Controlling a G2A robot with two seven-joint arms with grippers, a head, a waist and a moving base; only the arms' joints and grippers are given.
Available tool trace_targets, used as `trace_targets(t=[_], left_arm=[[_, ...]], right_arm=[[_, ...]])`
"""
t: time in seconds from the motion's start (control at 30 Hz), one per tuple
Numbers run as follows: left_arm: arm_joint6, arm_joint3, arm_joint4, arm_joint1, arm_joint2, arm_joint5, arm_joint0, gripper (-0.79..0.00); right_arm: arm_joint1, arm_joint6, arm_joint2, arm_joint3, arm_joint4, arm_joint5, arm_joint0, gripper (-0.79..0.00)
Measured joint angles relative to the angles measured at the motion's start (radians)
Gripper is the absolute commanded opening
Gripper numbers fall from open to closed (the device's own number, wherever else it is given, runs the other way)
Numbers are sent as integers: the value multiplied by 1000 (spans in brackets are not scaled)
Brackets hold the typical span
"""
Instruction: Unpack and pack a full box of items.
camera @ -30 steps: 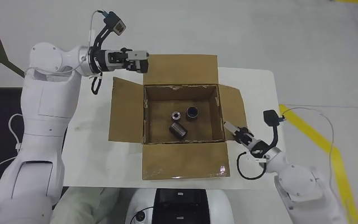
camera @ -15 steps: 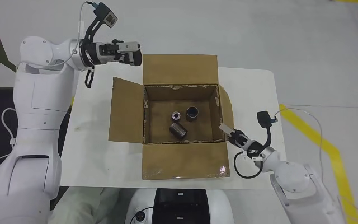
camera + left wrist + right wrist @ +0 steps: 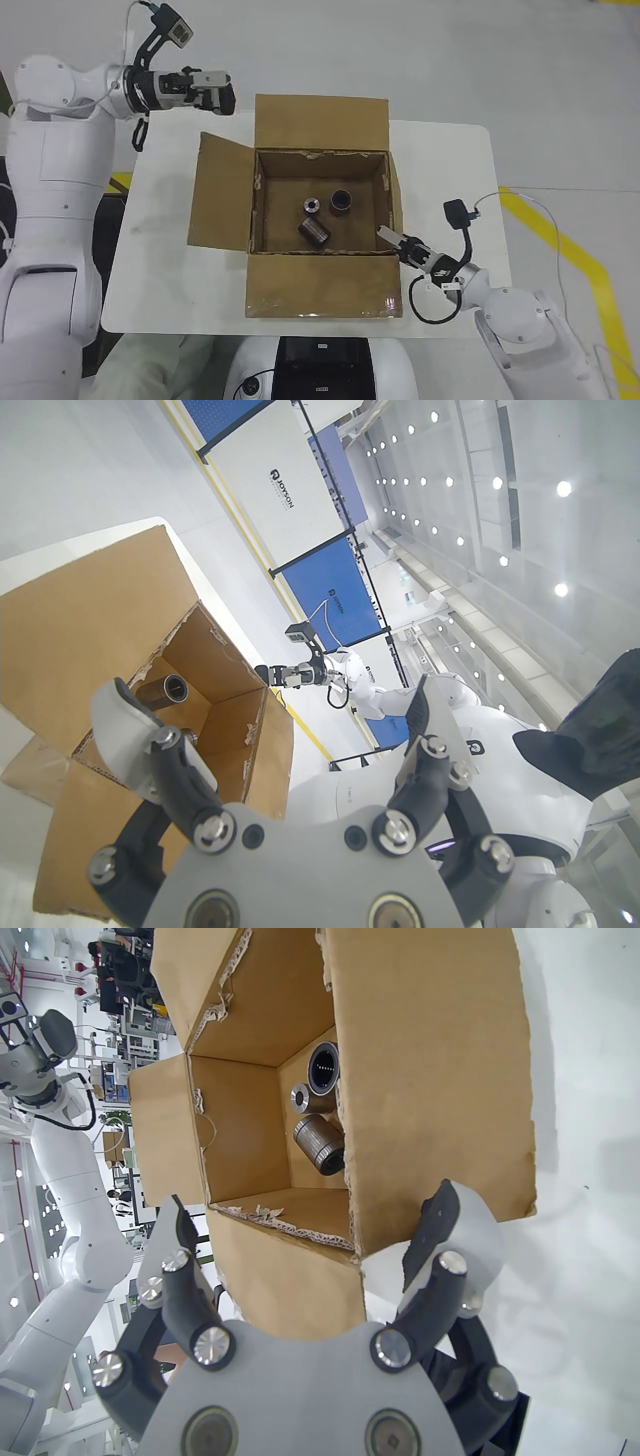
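I am holding the right arm (image 3: 450,270) at the hanging right flap (image 3: 430,1078) of the box (image 3: 320,122), jaws open astride its near corner, probably to fold it. The box is sitting mid-tabletop (image 3: 450,160), three metal cylinders (image 3: 314,231) lying inside. The left arm (image 3: 150,88) is hovering beyond its far-left corner, jaws open, giving the flaps room.

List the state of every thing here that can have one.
Box: open.
Right flap: hanging down.
Left flap: folded out.
Large cylinder: end up.
Small cylinder: end up.
Grooved cylinder: on its side.
Left claw: open, empty.
Right claw: open, empty, at box corner.
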Motion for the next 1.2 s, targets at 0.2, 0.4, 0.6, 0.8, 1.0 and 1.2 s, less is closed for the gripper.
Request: trace_targets(t=[0.2,0.4,0.6,0.8,1.0,1.2], left_arm=[[0,-31,28,39,12,47,16,0],[0,-76,43,94,33,86,36,0],[0,-95,11,148,44,78,63,0],[0,-85,-9,171,43,66,67,0],[0,-86,-8,170,43,66,67,0],[0,-86,-8,170,43,66,67,0]], right_arm=[[1,2,0,-7,-9,9,-1,0],[2,2,0,-12,-18,18,-3,0],[2,-4,0,-13,-27,16,-3,0],[2,-9,-1,-14,-41,20,-2,0],[3,-23,16,-18,-60,12,11,0],[6,1,30,-21,-107,-4,68,0]])
